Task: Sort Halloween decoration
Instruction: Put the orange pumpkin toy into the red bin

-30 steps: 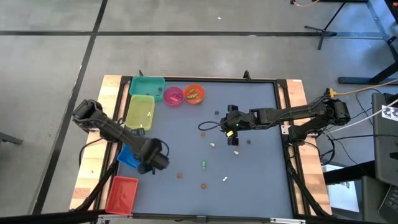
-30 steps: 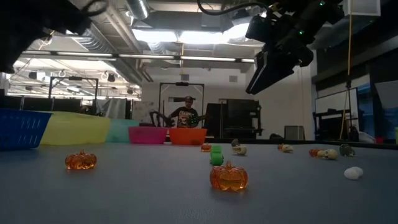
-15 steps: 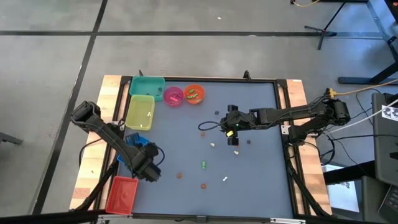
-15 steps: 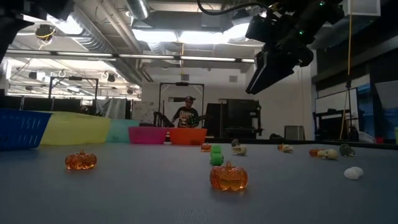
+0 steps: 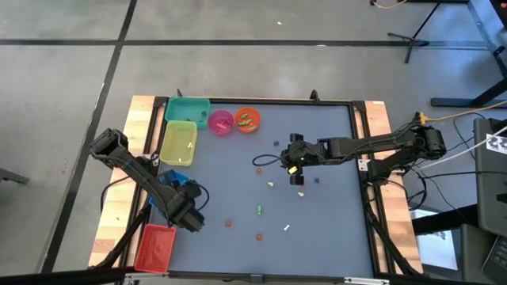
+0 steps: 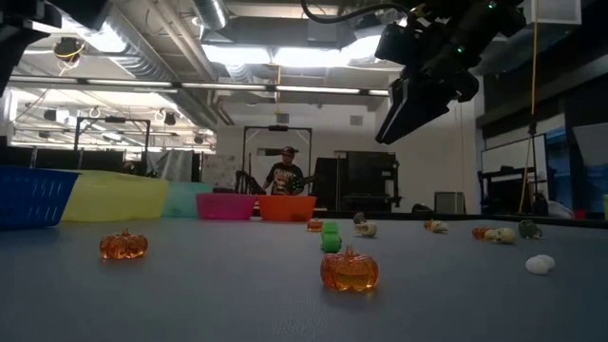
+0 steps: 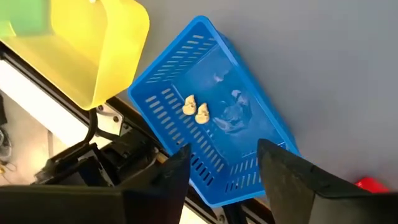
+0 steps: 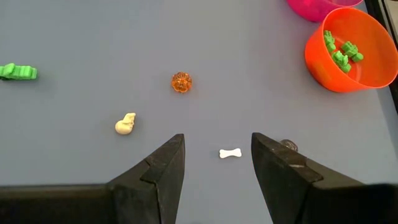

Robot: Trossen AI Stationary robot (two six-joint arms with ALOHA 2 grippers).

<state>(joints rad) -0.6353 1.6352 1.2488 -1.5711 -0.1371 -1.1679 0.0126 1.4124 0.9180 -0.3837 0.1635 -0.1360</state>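
Note:
The Halloween decoration lies scattered on the grey table: a white bone point(image 8: 230, 153), a cream skull point(image 8: 125, 124), an orange pumpkin point(image 8: 181, 82) and a green piece point(image 8: 17, 72). More pumpkins point(image 6: 349, 271) show in the low view. My left gripper point(image 7: 224, 171) hangs open above the blue bin point(image 7: 211, 124), which holds two cream skulls point(image 7: 195, 109); in the high view this gripper point(image 5: 188, 216) stands at the table's left. My right gripper point(image 8: 214, 168) hovers open over the table's middle point(image 5: 291, 157), above the bone, with nothing between its fingers.
Along the left edge stand a yellow bin point(image 5: 178, 142), a green bin point(image 5: 188, 108) and a red bin point(image 5: 155, 245). At the far edge sit a pink bowl point(image 5: 221, 121) and an orange bowl point(image 8: 349, 53) holding green pieces. A person shows beyond the table point(image 6: 288, 174).
My left gripper has stayed above the blue bin, turned a little and opened. The right arm has not moved.

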